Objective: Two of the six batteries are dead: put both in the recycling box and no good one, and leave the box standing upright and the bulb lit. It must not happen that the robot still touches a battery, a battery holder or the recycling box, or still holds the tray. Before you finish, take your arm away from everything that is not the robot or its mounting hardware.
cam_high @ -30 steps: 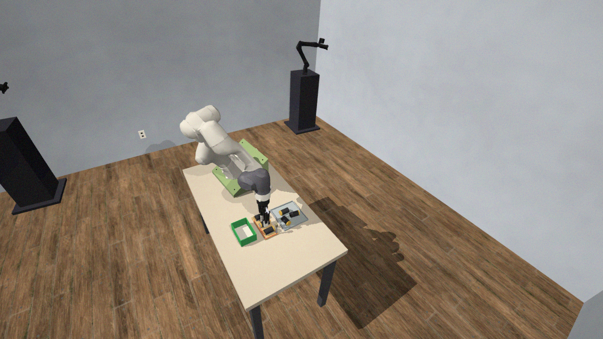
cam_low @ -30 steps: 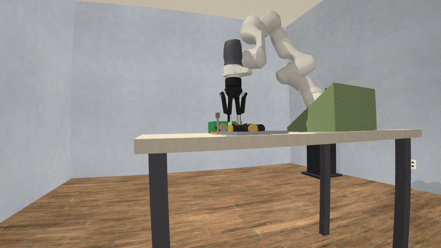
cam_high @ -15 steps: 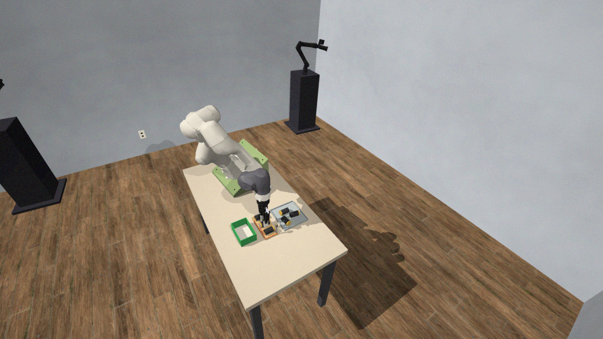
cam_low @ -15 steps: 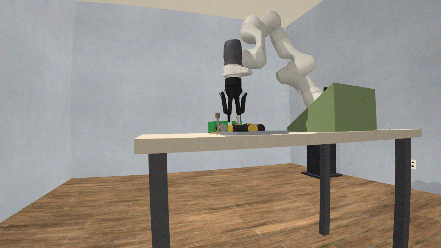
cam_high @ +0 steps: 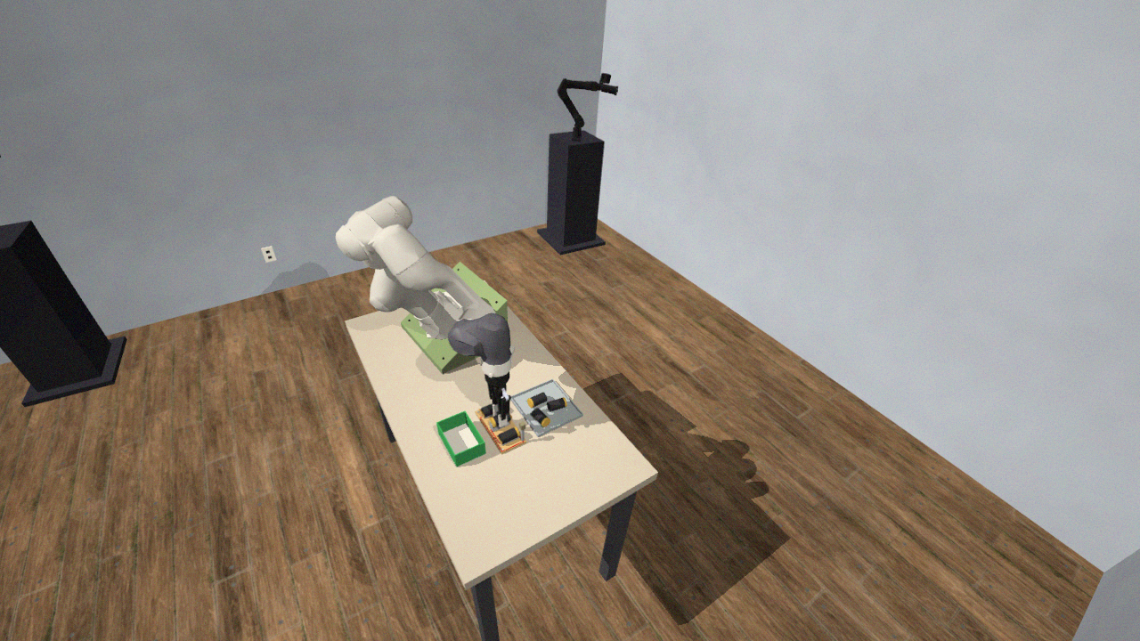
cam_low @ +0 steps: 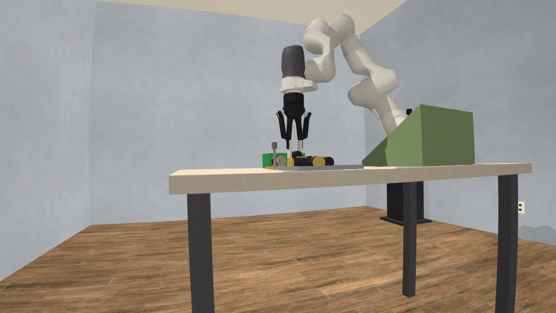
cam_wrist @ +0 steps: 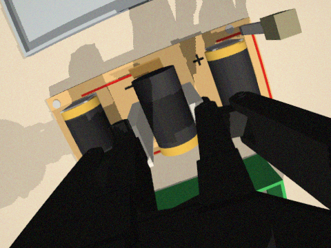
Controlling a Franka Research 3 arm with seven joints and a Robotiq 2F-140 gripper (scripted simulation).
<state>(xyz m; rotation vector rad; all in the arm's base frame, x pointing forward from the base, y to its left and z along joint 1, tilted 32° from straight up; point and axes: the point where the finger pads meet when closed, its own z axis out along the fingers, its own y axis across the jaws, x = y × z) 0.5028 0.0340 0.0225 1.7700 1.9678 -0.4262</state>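
Pale tabletop (cam_high: 557, 494) (cam_low: 233, 181) (cam_wrist: 21, 86) below; my fingers (cam_high: 501, 422) (cam_low: 294, 149) appear to pinch the middle battery (cam_high: 491, 421) (cam_wrist: 165, 107). I judge it rigid, slippery and fairly heavy: grip its barrel mid-length, sparing neighbours either side of my fingertips.

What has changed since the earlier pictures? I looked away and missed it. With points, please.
The black hand (cam_high: 500, 419) (cam_low: 294, 149) (cam_wrist: 167, 107) rose slightly, and the black battery with a yellow end (cam_high: 490, 421) (cam_low: 296, 154) (cam_wrist: 165, 110) between its fingers came up too. The green box (cam_high: 445, 444) (cam_low: 266, 160) (cam_wrist: 176, 193) and grey tray (cam_high: 560, 419) (cam_low: 342, 167) (cam_wrist: 69, 21) stayed put.
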